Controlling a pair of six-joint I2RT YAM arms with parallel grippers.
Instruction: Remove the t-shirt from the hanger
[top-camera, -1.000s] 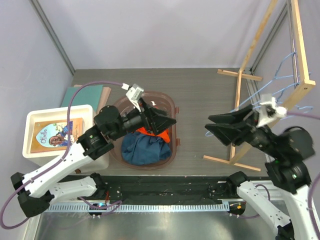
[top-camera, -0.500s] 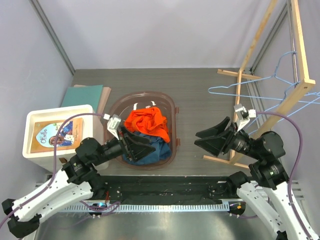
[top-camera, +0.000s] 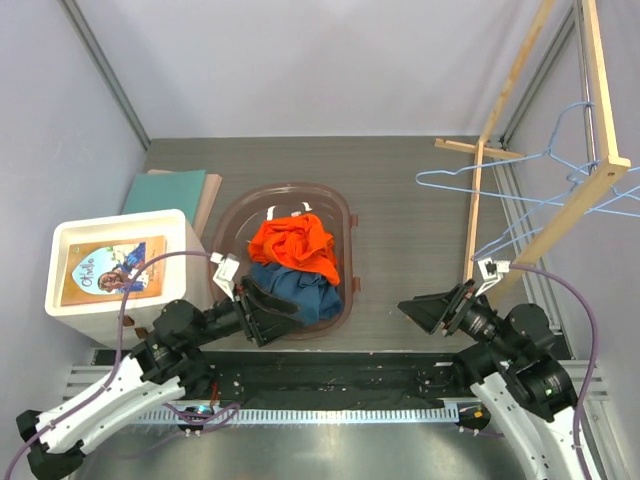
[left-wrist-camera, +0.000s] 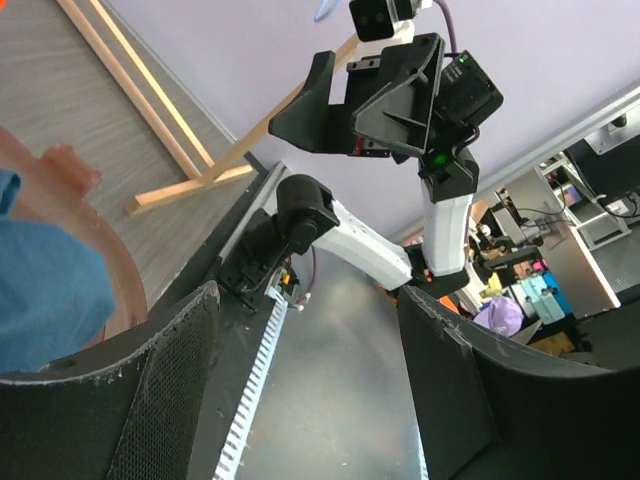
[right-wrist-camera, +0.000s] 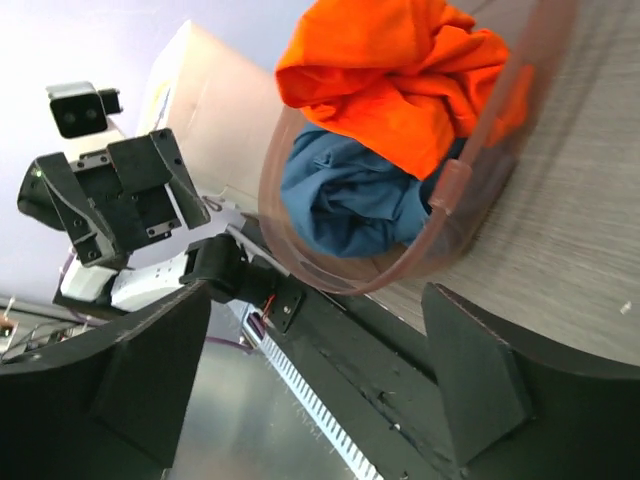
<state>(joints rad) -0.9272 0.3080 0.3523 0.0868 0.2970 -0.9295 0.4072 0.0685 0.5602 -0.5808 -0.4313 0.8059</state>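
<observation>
The orange t-shirt (top-camera: 292, 243) lies crumpled in the brown oval basket (top-camera: 352, 262), on top of a blue garment (top-camera: 300, 290). A bare light-blue wire hanger (top-camera: 470, 183) hangs on the wooden rack (top-camera: 540, 228) at the right. My left gripper (top-camera: 272, 312) is open and empty, low by the basket's near rim. My right gripper (top-camera: 425, 312) is open and empty too, near the rack's foot. In the right wrist view the t-shirt (right-wrist-camera: 390, 70) and the blue garment (right-wrist-camera: 345, 205) sit beyond the open right gripper (right-wrist-camera: 315, 295). In the left wrist view nothing is between the open left gripper (left-wrist-camera: 305, 300).
A white box (top-camera: 65, 240) holding a picture book stands at the left, with teal books (top-camera: 172, 188) behind it. The rack's wooden feet (top-camera: 478, 150) reach onto the table at the right. More wire hangers (top-camera: 590, 120) hang on its top rail.
The left gripper left the orange t-shirt in the basket and drew back toward its base. The right gripper opened wider, pulled back from the hanger and sank low.
</observation>
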